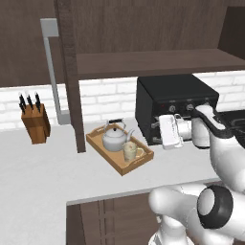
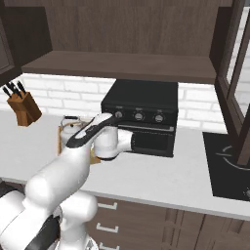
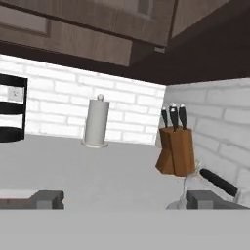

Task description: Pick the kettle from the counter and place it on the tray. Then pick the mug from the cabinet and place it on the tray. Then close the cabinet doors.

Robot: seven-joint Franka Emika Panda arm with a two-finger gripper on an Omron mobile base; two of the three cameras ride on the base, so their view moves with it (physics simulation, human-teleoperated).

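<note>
A squat silver-grey kettle (image 1: 114,137) with dark arched handle and a small beige mug (image 1: 129,151) are seen on the wooden tray (image 1: 100,144). Jaws are spread wide, holding nothing.

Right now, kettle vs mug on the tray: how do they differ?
The kettle is silver-grey and squat with a dark arched handle; the mug is beige, smaller and open-topped. The kettle sits toward the back of the tray, the mug nearer its front. Both stand upright on it.
</note>
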